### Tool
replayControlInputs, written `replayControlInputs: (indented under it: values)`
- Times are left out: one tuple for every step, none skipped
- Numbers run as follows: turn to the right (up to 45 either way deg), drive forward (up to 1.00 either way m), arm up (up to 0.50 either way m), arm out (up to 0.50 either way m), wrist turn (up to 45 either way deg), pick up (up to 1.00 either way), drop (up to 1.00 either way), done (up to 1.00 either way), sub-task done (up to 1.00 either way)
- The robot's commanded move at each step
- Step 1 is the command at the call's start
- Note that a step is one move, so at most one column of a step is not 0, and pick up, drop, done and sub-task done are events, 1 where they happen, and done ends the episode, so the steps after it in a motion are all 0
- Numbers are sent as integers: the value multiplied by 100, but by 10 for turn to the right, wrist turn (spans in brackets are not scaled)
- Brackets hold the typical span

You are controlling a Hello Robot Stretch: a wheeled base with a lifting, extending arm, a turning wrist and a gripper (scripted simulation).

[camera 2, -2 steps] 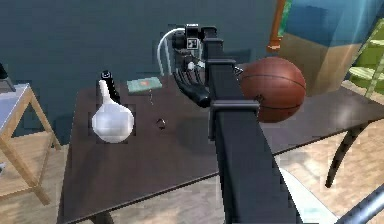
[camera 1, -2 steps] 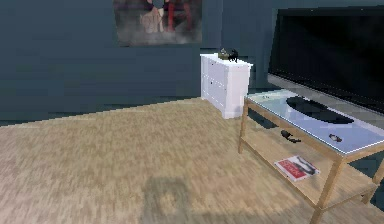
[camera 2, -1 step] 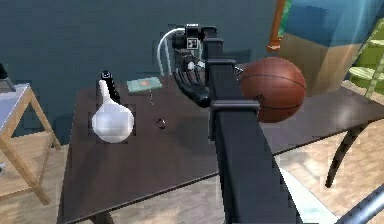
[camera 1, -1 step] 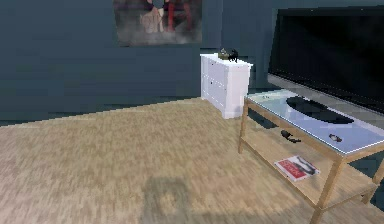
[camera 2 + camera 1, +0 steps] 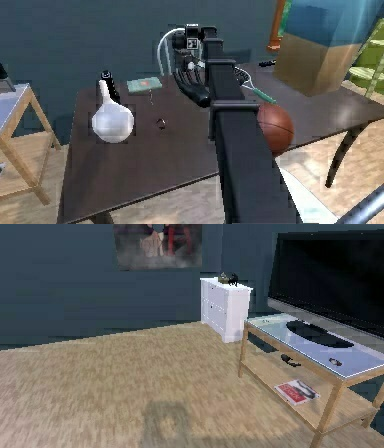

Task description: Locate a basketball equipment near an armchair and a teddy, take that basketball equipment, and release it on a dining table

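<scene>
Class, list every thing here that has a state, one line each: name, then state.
basketball, resting on the dark table beside the arm.
claw, empty.
white vase, upright.
green book, closed, lying flat.
television, screen dark.

We saw a matt dark wooden tabletop (image 5: 150,165) bearing a glossy white vase (image 5: 112,122) and a smooth, faintly shiny orange-brown basketball (image 5: 280,128). Ahead lay a light wood floor, a pale wooden stand (image 5: 262,369) and a glossy black screen (image 5: 330,269).

Brown-orange basketball (image 5: 279,128) sits on the dark table (image 5: 150,158)
</scene>
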Motion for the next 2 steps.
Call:
replayControlInputs:
  values:
    - [0, 0, 0, -10, 0, 0, 0, 0, 0]
    - [0, 0, 0, 0, 0, 0, 0, 100, 0]
